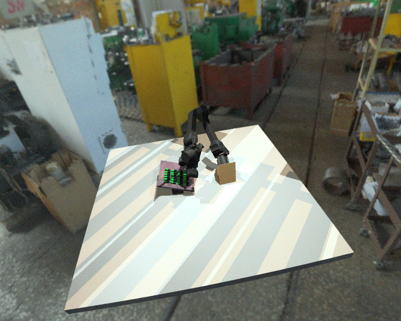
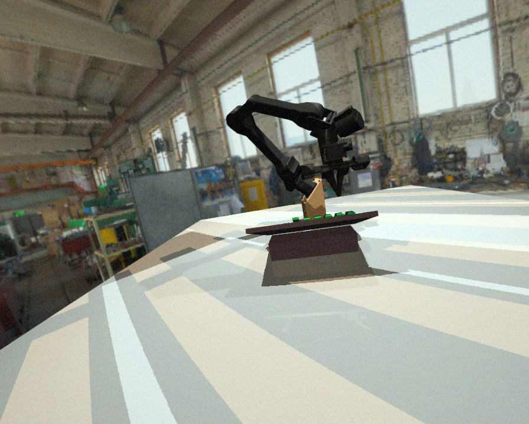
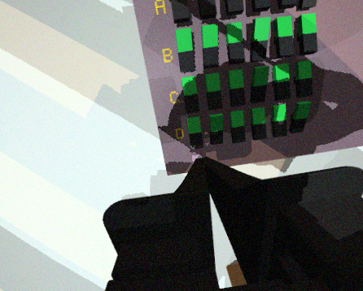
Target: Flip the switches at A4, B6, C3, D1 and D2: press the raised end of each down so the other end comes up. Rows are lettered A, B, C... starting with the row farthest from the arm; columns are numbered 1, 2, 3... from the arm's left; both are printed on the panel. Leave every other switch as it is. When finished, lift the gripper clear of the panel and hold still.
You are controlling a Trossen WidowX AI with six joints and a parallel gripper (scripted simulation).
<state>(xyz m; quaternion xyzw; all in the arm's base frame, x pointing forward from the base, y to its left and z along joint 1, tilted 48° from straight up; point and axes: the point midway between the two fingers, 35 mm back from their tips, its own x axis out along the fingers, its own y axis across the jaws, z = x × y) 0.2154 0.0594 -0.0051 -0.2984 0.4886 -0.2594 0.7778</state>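
The purple switch panel point(image 1: 166, 163) point(image 2: 366, 215) point(image 3: 338, 24) is tilted on a dark stand. Its rocker switches have a green far half and a dark near half. In the wrist view D1 point(image 3: 194, 131), D2 point(image 3: 216, 127), C3 point(image 3: 237, 86) and B6 point(image 3: 309, 32) show whole; A4 point(image 3: 260, 4) is cut off at the top edge. I cannot tell surely which end of each is raised. My gripper point(image 2: 339, 194) point(image 3: 202, 163) is shut and empty. Its tips hang above the panel, touching no switch, and appear just nearer than D1 and D2 in the wrist view.
A tan wedge-shaped block point(image 1: 225, 173) point(image 2: 314, 205) stands on the table beside the panel, close to the arm's base. The striped table point(image 1: 214, 234) point(image 2: 220, 330) carries both. Shadows fall across rows C and D.
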